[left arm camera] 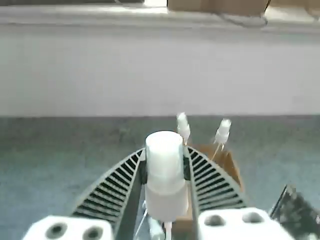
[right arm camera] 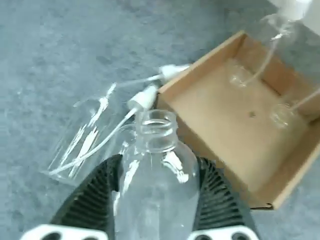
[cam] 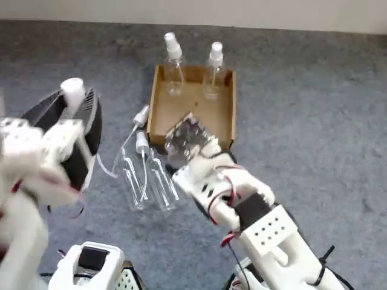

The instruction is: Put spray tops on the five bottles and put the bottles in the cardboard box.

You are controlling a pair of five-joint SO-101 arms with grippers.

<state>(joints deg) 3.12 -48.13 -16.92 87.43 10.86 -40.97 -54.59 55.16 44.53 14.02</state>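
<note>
My left jaws are closed on a white spray top (left arm camera: 164, 172), held off to one side of the cardboard box (cam: 192, 112). My right jaws are clamped around an uncapped bottle (right arm camera: 155, 175) at the box's near edge. Two capped bottles (cam: 174, 69) stand inside the box against its far wall, and two more bottles (cam: 148, 175) lie on the carpet (cam: 302, 90) just beside it.

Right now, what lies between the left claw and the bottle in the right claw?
In the high view, two spray tops and two clear bottles lie on the carpet, beside the cardboard box.
</note>
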